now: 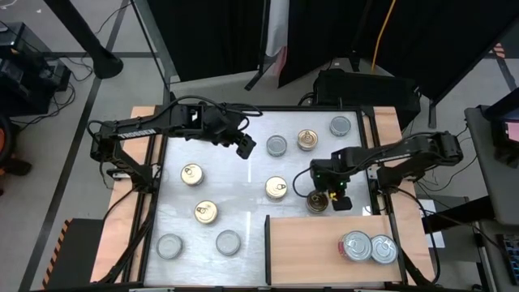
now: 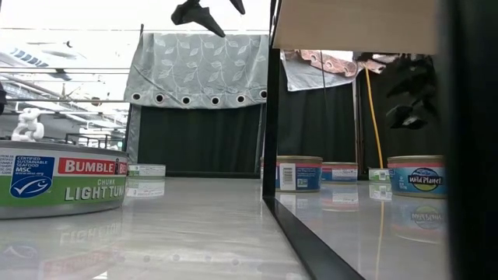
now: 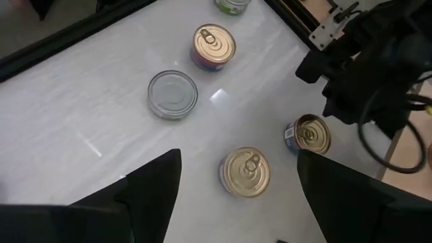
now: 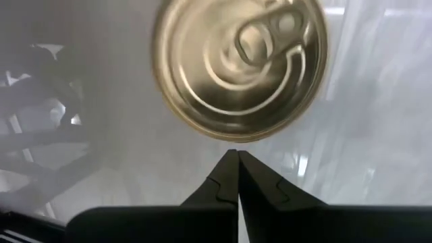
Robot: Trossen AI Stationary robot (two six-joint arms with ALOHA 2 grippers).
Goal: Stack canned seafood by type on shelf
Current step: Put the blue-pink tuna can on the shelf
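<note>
A: So, how does the right gripper (image 4: 237, 156) stand?

B: Its fingers are pressed together, holding nothing. Their tips sit just short of a gold pull-ring tin (image 4: 241, 64), which lies on the white worktop (image 1: 235, 195) directly ahead of them; whether they touch its rim I cannot tell.

A: And the shelf?

B: The wooden shelf (image 1: 308, 251) lies just beside that gripper, with two silver-topped tins (image 1: 366, 246) side by side on it, well apart from the fingers.

A: The left gripper?

B: The left gripper (image 3: 236, 179) hovers above the worktop with its fingers spread wide and nothing between them. Another gold-topped tin (image 3: 246, 171) lies on the worktop below the gap, and a plain silver-topped tin (image 3: 173, 93) rests farther ahead of it.
</note>
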